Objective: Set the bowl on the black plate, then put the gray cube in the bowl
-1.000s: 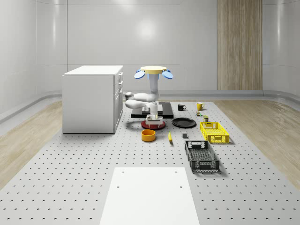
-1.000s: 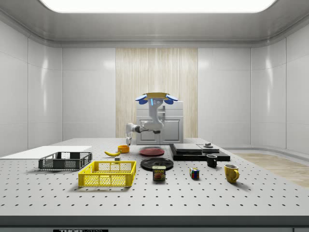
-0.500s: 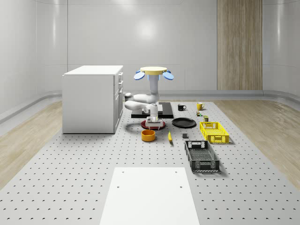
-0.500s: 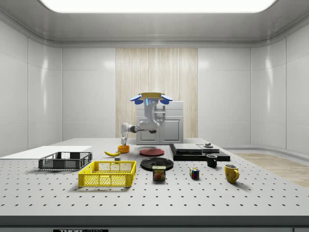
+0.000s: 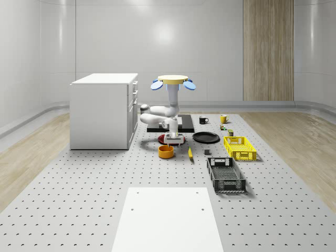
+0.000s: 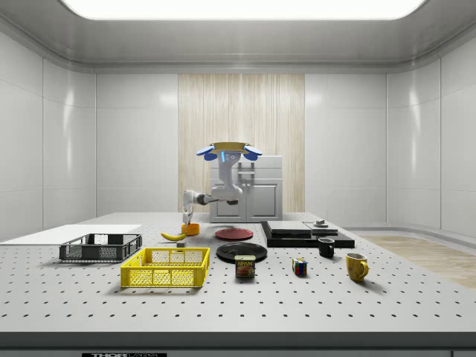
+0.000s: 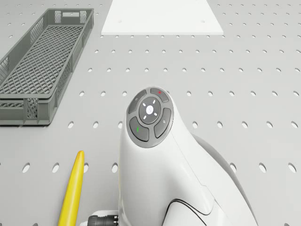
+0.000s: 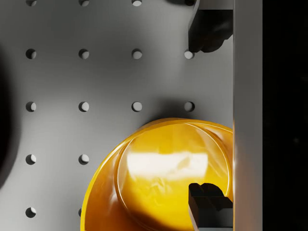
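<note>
bowl point(image 8: 159, 178) below spread fingers point(image 8: 207, 202)

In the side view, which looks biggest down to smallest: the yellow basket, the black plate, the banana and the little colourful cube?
1. Yellow basket, though it sits nearest the camera, which inflates it.
2. Black plate.
3. Banana, lying farther back, so it may look smaller than it is.
4. Colourful cube.

I am seeing a banana point(image 7: 71, 190) lying near a gray crate point(image 7: 37, 66), with a yellow crate point(image 5: 240, 147) sitting beyond.
</note>
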Controlling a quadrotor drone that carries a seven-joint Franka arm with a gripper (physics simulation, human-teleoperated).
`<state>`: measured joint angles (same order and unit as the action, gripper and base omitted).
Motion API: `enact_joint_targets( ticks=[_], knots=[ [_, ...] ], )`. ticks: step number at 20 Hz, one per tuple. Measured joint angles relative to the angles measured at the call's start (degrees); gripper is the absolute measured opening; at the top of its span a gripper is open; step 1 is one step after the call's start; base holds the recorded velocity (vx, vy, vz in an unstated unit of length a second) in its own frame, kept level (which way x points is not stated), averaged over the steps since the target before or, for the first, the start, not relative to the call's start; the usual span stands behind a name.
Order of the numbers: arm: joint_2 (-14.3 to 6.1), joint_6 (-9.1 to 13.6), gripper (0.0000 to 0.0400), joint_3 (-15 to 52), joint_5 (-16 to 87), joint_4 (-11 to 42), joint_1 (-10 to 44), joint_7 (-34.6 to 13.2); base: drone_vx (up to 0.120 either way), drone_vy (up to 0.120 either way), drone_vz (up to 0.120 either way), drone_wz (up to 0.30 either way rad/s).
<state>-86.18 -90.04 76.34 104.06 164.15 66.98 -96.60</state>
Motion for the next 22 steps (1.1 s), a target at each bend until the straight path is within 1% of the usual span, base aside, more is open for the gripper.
enact_joint_targets(
  ticks=[5, 15, 16, 17, 18, 20, 22],
  knots=[
    [-0.5, -1.6, 0.04, -3.5, 3.2, -0.8, 0.0, 0.5, 0.0, 0.0, 0.0, 0.0],
    [-0.9, -3.8, 0.04, -8.2, 7.5, -2.2, 0.0, 1.4, 0.0, 0.0, 0.0, 0.0],
    [-0.8, -3.9, 0.0334, -8.5, 7.8, -2.3, 0.0, 1.4, 0.0, 0.0, 0.0, 0.0],
    [-0.8, -4.0, 0.0282, -8.7, 8.0, -2.4, 0.1, 1.4, 0.0, 0.0, 0.0, 0.0],
    [-0.8, -4.0, 0.0242, -8.9, 8.2, -2.5, 0.1, 1.5, 0.0, 0.0, 0.0, 0.0],
    [-0.8, -4.1, 0.0186, -9.2, 8.5, -2.6, 0.1, 1.5, 0.0, 0.0, 0.0, 0.0],
    [-0.7, -4.1, 0.0152, -9.4, 8.7, -2.6, 0.1, 1.5, 0.0, 0.0, 0.0, 0.0]
  ],
)
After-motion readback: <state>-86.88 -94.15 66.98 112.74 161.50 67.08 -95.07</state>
